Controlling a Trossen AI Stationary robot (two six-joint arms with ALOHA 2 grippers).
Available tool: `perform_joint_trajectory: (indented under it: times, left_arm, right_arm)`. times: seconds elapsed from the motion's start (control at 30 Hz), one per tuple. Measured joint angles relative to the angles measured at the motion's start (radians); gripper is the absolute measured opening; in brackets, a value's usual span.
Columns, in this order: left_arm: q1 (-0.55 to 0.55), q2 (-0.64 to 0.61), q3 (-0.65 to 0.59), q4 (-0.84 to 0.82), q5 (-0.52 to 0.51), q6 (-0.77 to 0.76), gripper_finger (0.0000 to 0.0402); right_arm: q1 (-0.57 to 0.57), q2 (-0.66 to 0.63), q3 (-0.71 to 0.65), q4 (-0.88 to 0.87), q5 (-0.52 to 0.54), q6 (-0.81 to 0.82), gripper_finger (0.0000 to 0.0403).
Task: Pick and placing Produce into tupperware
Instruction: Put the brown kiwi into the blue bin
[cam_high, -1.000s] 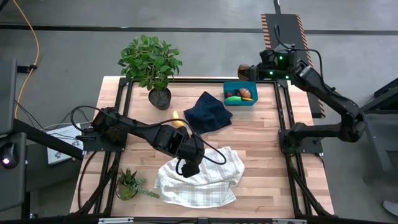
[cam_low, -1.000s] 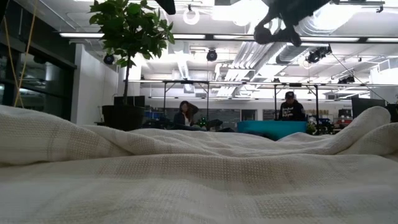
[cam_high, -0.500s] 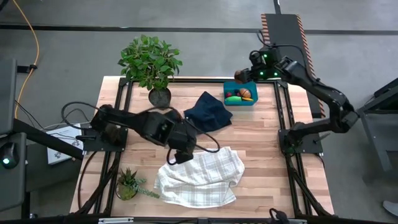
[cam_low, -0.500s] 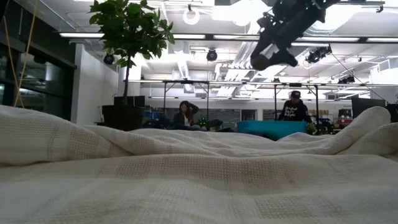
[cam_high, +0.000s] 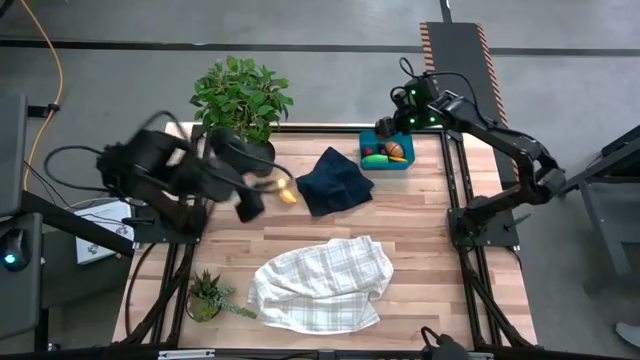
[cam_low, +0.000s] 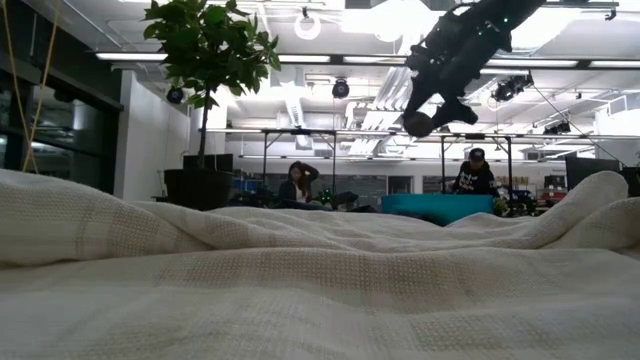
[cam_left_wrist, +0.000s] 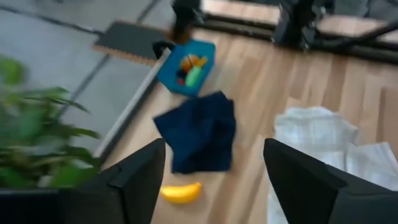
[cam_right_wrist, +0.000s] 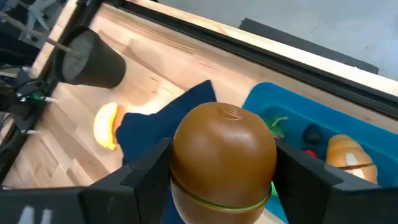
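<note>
Right claw (cam_right_wrist: 224, 186) pinches the brown kiwi (cam_right_wrist: 224, 163) above the tupperware (cam_high: 386, 150); left claw (cam_left_wrist: 211, 180), fingers spread, hovers over the banana (cam_left_wrist: 181, 192).

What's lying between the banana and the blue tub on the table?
The navy cloth lies between the banana and the tub; the high view shows it.

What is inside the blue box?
The blue box holds a green piece, an orange piece and tiny dark red cherries. The brown kiwi held in the right gripper hides part of the box, so more may lie there.
</note>
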Motion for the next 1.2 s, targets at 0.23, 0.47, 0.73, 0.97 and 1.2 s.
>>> perform_joint_trajectory:
  times: [0.23, 0.47, 0.73, 0.97, 1.2]
  left_arm:
    - [0.000, -0.157, -0.077, 0.000, -0.069, 0.027, 0.0231]
    - [-0.001, -0.358, -0.348, 0.001, -0.092, -0.146, 0.0229]
    - [-0.001, -0.501, -0.738, 0.097, -0.016, -0.340, 0.0229]
    - [-0.001, -0.539, -1.008, 0.317, 0.033, -0.362, 0.0229]
    - [-0.001, -0.543, -1.150, 0.409, 0.072, -0.455, 0.0230]
  right_arm:
    - [0.000, 0.023, 0.000, -0.069, 0.041, -0.005, 0.0229]
    - [-0.002, 0.024, 0.000, -0.082, 0.091, 0.005, 0.0229]
    - [-0.004, 0.024, 0.000, -0.114, 0.149, 0.018, 0.0229]
    - [-0.004, 0.051, 0.000, -0.137, 0.184, 0.014, 0.0228]
    - [-0.002, 0.135, 0.000, -0.139, 0.194, 0.018, 0.0224]
